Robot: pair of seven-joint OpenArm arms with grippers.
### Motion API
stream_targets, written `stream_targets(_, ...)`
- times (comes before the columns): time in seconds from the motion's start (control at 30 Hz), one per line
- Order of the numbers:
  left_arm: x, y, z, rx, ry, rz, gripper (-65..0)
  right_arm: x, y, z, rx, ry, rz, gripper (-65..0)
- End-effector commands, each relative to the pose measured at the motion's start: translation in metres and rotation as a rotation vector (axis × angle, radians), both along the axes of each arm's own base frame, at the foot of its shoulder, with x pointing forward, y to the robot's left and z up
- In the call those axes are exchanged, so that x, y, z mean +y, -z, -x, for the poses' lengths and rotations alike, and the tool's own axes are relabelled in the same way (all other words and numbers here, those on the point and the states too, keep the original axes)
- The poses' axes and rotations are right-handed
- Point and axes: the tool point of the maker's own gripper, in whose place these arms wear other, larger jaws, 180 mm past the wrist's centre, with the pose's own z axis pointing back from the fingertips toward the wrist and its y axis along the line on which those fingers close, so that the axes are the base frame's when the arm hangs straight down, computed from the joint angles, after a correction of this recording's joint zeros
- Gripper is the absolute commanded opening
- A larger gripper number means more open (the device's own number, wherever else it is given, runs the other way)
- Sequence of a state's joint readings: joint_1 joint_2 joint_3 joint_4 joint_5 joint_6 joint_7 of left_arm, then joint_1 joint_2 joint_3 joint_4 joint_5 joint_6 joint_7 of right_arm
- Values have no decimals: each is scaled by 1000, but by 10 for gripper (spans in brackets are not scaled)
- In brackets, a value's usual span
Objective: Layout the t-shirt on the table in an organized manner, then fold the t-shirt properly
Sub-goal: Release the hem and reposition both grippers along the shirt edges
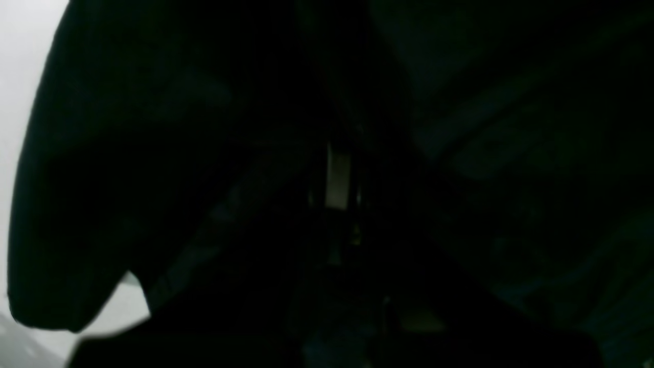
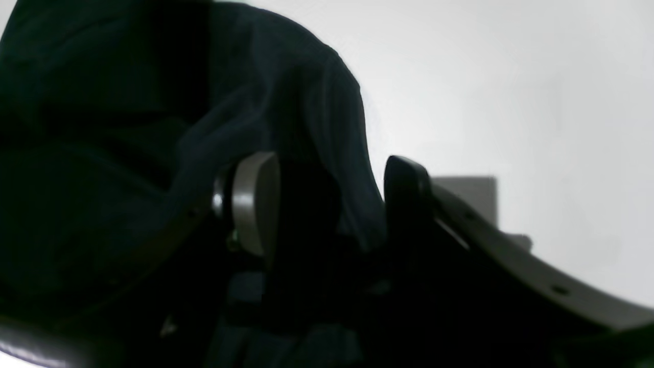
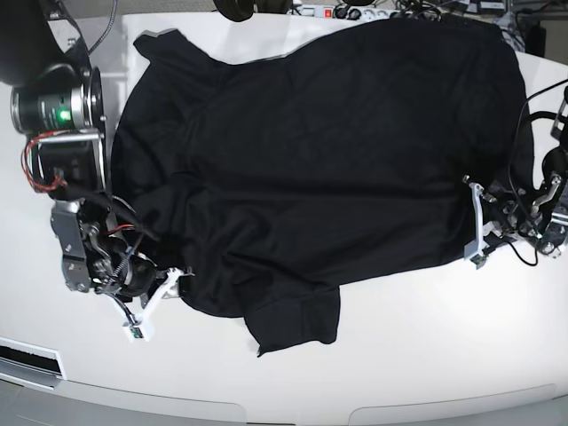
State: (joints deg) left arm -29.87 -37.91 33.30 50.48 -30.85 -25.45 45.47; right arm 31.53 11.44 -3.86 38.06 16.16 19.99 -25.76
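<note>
The black t-shirt (image 3: 311, 160) lies spread over the white table (image 3: 426, 355), wrinkled, with one sleeve (image 3: 297, 324) sticking out toward the front edge. My left gripper (image 3: 471, 226) is at the shirt's right edge. In the left wrist view the dark cloth (image 1: 153, 153) covers nearly everything, and the gripper (image 1: 337, 179) looks closed on it. My right gripper (image 3: 164, 293) is at the shirt's lower left edge. In the right wrist view the gripper (image 2: 332, 204) is open, with a fold of the t-shirt (image 2: 102, 128) hanging between its fingers.
The right arm's motor housing (image 3: 58, 111), with a green light, stands at the table's left side. Cables and a power strip (image 3: 355, 11) run along the back edge. Bare white table shows in the wrist views (image 2: 511, 76) (image 1: 20, 51).
</note>
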Motion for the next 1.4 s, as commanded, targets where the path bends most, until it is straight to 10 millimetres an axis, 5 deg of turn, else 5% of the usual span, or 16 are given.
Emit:
stream_targets(0.0,-5,-4,-5,-13,-3,28,-650,-7,-19,-19,-62,25,3,-305)
stream_targets(0.33,-5,-4,-5,-10,-2,26,-650,-14,29,14,-56,88,32,-329)
stream_targets(0.4,-5,-4,-4,-10,-2,27,-650,-11,30,16,-64,78,23,-416)
stream_targets(0.5,-5,-4,-5,-11,-2,27,-650,-14,28,14,-88,88,24,-649)
stream_targets(0.7,-5,-6,-8,-22,-1,28,-650,-32,-6,-9,-172,118,77,-650)
stream_targets(0.8,-5,-8,-11,-28,0,28,-650,-62,-19,-13,-154,215,198,-650)
stream_targets(1.07,-5,-28,-35,-84,0,28,-650,-127,-34,4,-72,534,405,-650)
stream_targets(1.3,-7,-55,-66,-168,5,38,-650,-130,-37,3,-80,532,424,-650)
stream_targets(1.37,-9,-65,-80,-227,27,40,-650,-127,-40,-2,-88,498,422,-566)
